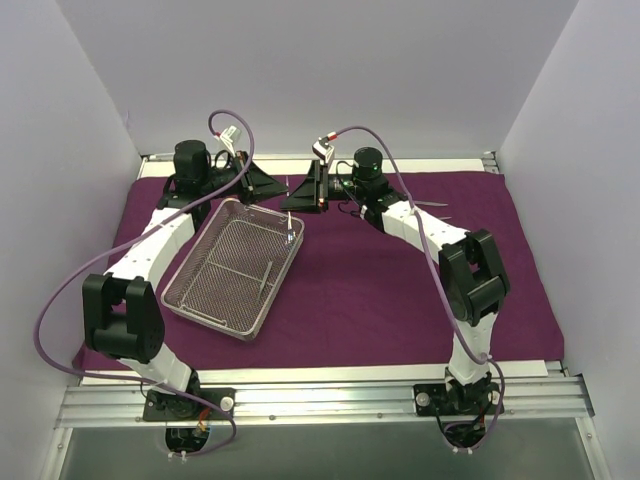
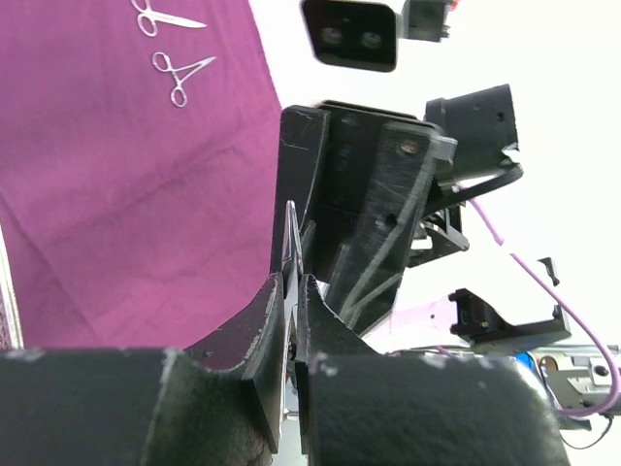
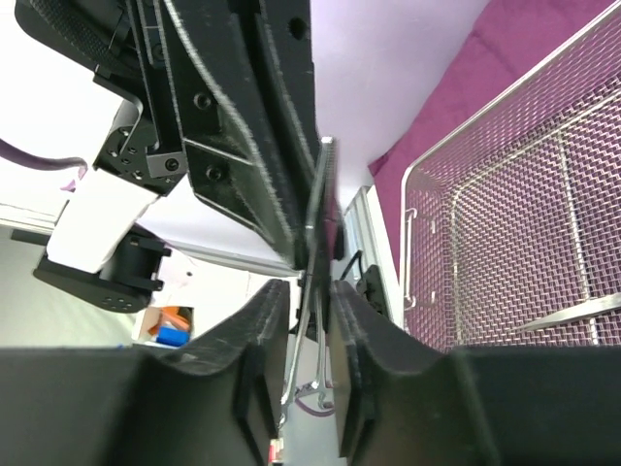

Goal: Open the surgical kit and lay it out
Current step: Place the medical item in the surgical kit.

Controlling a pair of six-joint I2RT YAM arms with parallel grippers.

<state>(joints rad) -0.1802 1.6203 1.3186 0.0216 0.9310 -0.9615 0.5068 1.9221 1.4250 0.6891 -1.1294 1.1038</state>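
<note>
The cloth (image 1: 380, 300) covers the table. The tray (image 1: 209, 318) sits near the left edge, one instrument (image 1: 268, 275) inside. Mid far edge, the left gripper (image 2: 289, 291) clamps a second instrument (image 3: 318, 194). The right gripper (image 3: 309, 301) flanks it, grip unclear. Two more instruments (image 2: 179, 78) lie toward the far right corner.
</note>
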